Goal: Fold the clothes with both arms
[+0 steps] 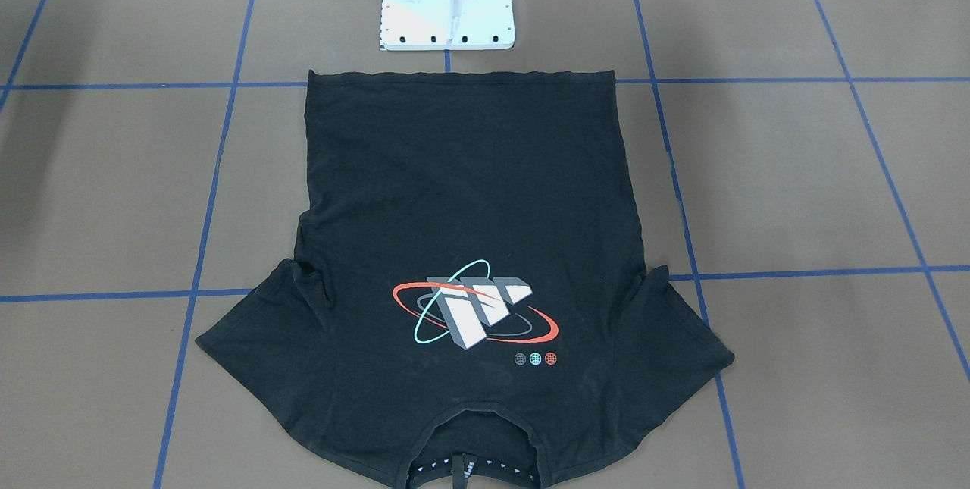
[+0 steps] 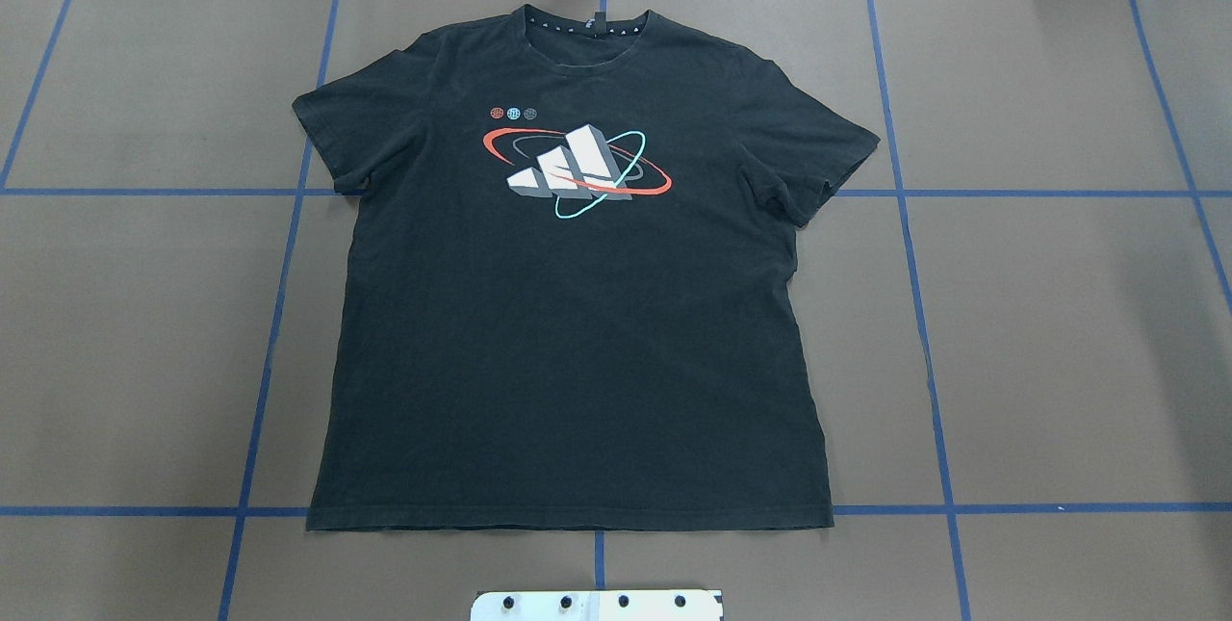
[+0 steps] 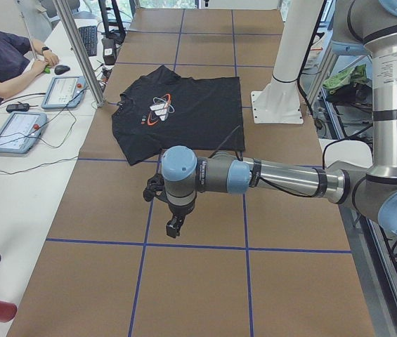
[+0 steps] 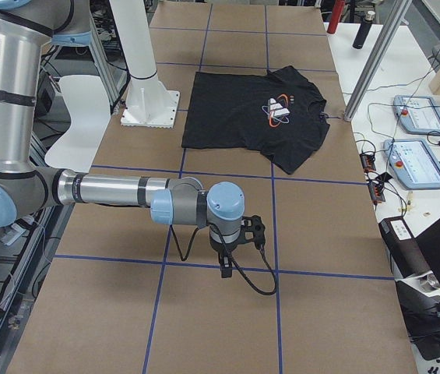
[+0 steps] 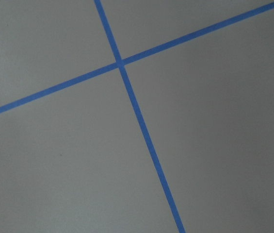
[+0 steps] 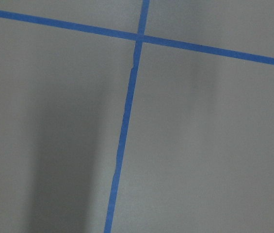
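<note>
The black T-shirt (image 2: 577,332) lies flat and open on the brown table (image 2: 1059,313), in the middle of the overhead view. Its front side is up, and the collar is at the top of the frame. The red, teal and white-grey graphic (image 2: 576,168) is in the upper half of the shirt. Both short sleeves are spread out to the sides, and the one on the right of the frame has some wrinkles. The hem is straight and lies near the white pedestal base (image 2: 597,605) at the lower edge.

In the left side view, the left arm (image 3: 282,179) reaches across the centre of the frame. The left gripper (image 3: 173,226) points down over the table, well apart from the shirt. One cannot tell if its fingers are spread or together. In the right side view, the right arm (image 4: 110,189) and the right gripper (image 4: 226,269) are placed in the same way, and here also one cannot tell. Both wrist views show only the table and crossing blue tape lines (image 5: 137,111).
</note>
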Tool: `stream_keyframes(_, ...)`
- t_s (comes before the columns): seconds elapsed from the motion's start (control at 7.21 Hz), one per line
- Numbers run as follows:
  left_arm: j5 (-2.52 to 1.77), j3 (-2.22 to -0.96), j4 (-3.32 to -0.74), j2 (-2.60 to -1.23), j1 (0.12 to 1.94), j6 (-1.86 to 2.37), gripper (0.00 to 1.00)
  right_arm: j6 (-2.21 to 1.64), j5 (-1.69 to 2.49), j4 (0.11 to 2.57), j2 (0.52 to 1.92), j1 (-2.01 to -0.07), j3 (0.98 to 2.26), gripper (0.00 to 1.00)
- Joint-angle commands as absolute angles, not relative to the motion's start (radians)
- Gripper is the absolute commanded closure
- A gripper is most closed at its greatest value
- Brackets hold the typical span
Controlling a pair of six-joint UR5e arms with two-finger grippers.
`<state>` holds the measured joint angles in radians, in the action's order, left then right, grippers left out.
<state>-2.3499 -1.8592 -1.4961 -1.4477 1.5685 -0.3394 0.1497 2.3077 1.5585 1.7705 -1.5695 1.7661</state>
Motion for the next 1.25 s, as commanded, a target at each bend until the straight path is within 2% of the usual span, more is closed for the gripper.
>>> stream_keyframes(0.0, -2.353, -1.899, -1.497, -1.512, 1.566, -0.336, 0.0, 0.143, 2.309, 1.559, 1.744, -1.568, 1.773, 0.0)
stream_keyframes(0.28, -2.349, -1.884, -1.619, -1.568, 1.559, -0.334, 0.0, 0.039, 2.31, 1.563, 1.64, -1.517, 1.764, 0.0)
stream_keyframes(0.55, -2.356, -1.798, -1.683, -1.626, 1.555, -0.334, 0.0, -0.105, 2.307, 1.562, 1.515, -1.435, 1.731, 0.0)
stream_keyframes(0.83, -2.437, -1.691, -1.686, -1.686, 1.554, -0.334, 0.0, -0.115, 2.307, 1.56, 1.358, -1.356, 1.624, 0.0)
stream_keyframes(1.11, -2.437, -1.666, -1.726, -1.695, 1.525, -0.334, 0.0, -0.225, 2.31, 1.539, 1.217, -1.263, 1.543, 0.0)
